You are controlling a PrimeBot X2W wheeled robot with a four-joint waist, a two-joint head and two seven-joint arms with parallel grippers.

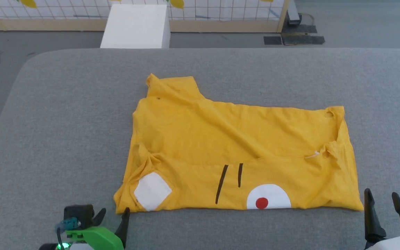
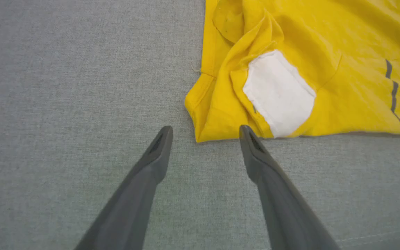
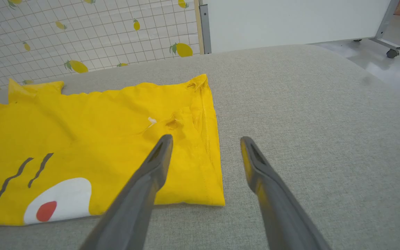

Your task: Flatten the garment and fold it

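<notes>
Left gripper (image 1: 115, 211) and right gripper (image 1: 380, 194) gaped empty at lower corners; pinching one layer could bunch the shirt (image 1: 234, 139)

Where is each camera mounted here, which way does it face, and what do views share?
Head view: on the head, facing forward and down at the bright yellow cotton T-shirt on the grey fabric-covered table; left gripper lower left, right gripper lower right.
Left wrist view: along the open left gripper toward the T-shirt's corner with the white square patch.
Right wrist view: along the open right gripper over the T-shirt's other near corner.
Shared: all three show the T-shirt and table.
</notes>
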